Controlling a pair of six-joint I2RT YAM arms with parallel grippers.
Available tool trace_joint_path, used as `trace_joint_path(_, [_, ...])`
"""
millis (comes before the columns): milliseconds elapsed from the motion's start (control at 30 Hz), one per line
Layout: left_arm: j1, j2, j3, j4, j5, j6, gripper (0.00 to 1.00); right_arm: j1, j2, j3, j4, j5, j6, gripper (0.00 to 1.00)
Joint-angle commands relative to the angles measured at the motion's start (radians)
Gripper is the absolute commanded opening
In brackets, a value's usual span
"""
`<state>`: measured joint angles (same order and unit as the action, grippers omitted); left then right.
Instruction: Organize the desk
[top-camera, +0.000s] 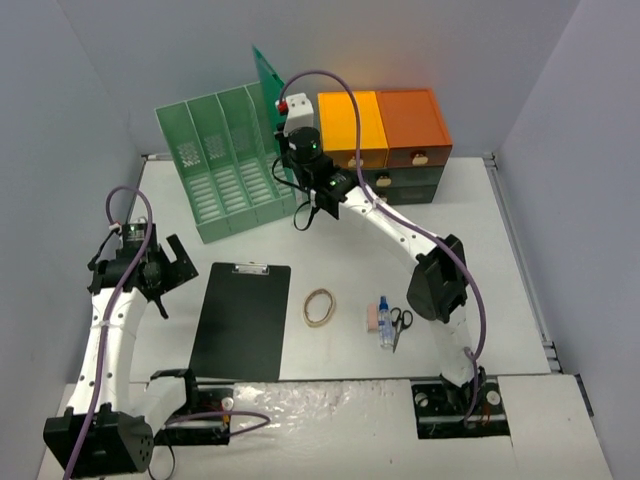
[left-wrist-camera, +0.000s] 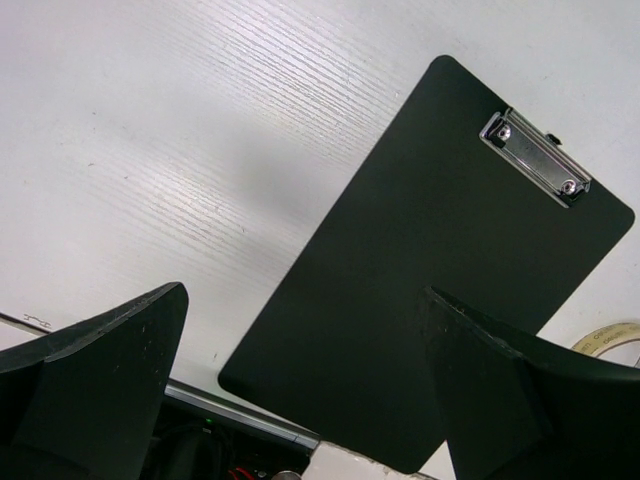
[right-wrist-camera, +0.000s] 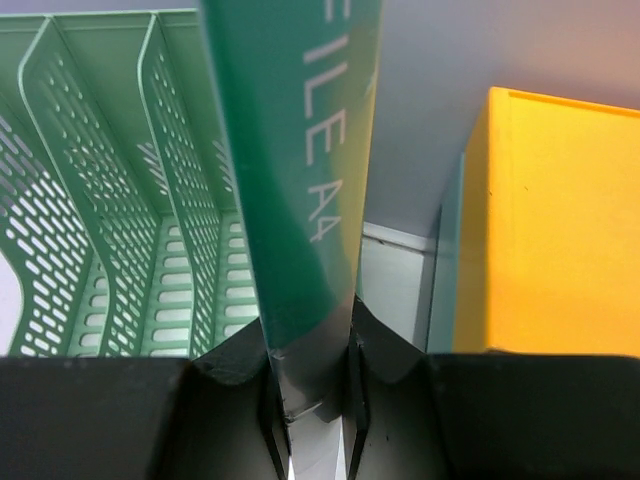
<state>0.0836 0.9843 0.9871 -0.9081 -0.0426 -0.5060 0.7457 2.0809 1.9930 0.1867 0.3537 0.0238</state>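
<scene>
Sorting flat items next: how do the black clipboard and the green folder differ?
The clipboard lies flat on the desk, untouched; the folder is upright, pinched in the right gripper. The clipboard is black with a metal clip; the folder is green, printed FILE A4. Both are thin and flat.

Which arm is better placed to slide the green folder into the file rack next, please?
The right. The right gripper is shut on the green folder beside the file rack; the left gripper hangs open above the black clipboard, away from the rack.
</scene>
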Motion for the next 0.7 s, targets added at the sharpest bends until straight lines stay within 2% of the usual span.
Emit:
trace_joint_path(0, [-0.010,0.013,0.041,0.038,-0.017,0.017,0.97,-0.031,0.004,0.131,0.174,-0.046,-0.013,0.00])
trace_joint_path(233, [-0.011,0.019,0.033,0.037,-0.028,0.021,0.97,-0.054,0.038,0.143,0.232,-0.070,-0.064,0.00])
trace_joint_path(667, [-0.011,0.038,0.035,0.026,-0.028,0.027,0.97,-0.113,0.122,-0.012,0.505,-0.173,0.004,0.00])
